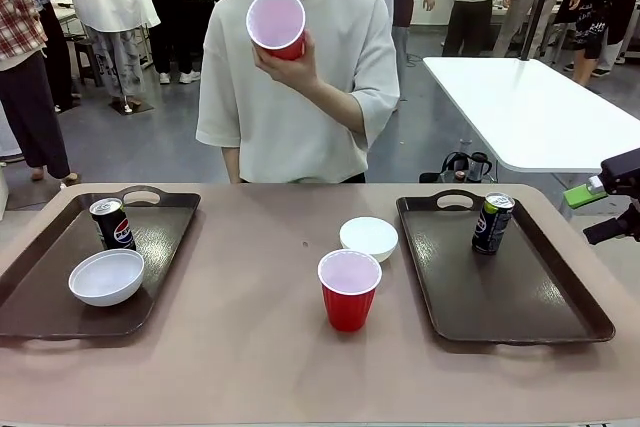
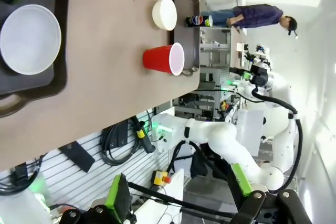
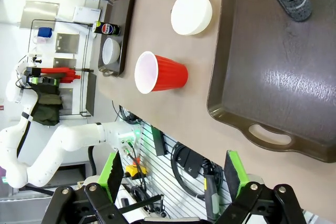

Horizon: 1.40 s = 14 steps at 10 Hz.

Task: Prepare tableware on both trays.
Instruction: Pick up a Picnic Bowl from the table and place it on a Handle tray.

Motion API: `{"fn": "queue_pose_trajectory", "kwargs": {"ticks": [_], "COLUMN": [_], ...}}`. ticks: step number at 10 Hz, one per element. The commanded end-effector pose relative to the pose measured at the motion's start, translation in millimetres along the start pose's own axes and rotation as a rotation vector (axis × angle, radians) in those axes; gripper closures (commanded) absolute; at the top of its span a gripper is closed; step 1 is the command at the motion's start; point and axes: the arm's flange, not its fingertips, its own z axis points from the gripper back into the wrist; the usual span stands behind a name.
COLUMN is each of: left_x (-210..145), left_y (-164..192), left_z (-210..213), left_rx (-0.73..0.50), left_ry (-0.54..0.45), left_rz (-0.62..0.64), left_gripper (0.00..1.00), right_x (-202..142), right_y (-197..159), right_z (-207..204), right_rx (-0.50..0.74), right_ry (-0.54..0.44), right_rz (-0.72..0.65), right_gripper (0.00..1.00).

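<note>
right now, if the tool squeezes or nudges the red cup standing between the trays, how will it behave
The red cup looks empty, its white inside bare, so probably light and easy to slide. It stands on a base narrower than its rim, so a push high may tip it. Its thin ribbed plastic wall likely flexes under a squeeze.

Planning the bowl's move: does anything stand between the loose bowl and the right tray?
Nothing visible. The bowl sits on the table just left of the right tray; the cup stands nearer the robot, off that path.
</note>
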Motion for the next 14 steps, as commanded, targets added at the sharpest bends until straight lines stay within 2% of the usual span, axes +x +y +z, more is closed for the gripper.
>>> {"fn": "queue_pose_trajectory", "kwargs": {"ticks": [1,3,5,7,8,9,10,11,12,14], "left_x": [1,1,1,1,1,1,1,1,1,1], "left_y": [1,1,1,1,1,1,1,1,1,1], "left_z": [-4,-4,-4,-4,-4,-4,-4,-4,-4,-4], "left_rx": [-0.018,-0.018,-0.018,-0.018,-0.018,-0.018,-0.018,-0.018,-0.018,-0.018], "left_ry": [0.009,0.009,0.009,0.009,0.009,0.009,0.009,0.009,0.009,0.009], "left_rz": [-0.016,-0.016,-0.016,-0.016,-0.016,-0.016,-0.016,-0.016,-0.016,-0.016], "left_gripper": [0.00,0.00,0.00,0.00,0.00,0.00,0.00,0.00,0.00,0.00], "right_x": [-17,-18,0,11,0,-44,-87,-112,-119,-113], "right_y": [26,77,85,79,76,75,74,70,64,54], "right_z": [-19,-77,-113,-130,-124,-92,-54,-20,-9,-18], "right_rx": [-0.093,-0.315,-0.447,-0.483,-0.461,-0.465,-0.444,-0.447,-0.448,-0.446], "right_ry": [0.077,0.170,0.163,0.121,0.117,0.174,0.190,0.125,0.093,0.121], "right_rz": [0.046,0.091,0.076,0.093,0.109,0.139,0.142,0.121,0.099,0.080], "right_gripper": [0.00,0.00,0.00,0.00,0.00,0.00,0.00,0.00,0.00,0.00]}}
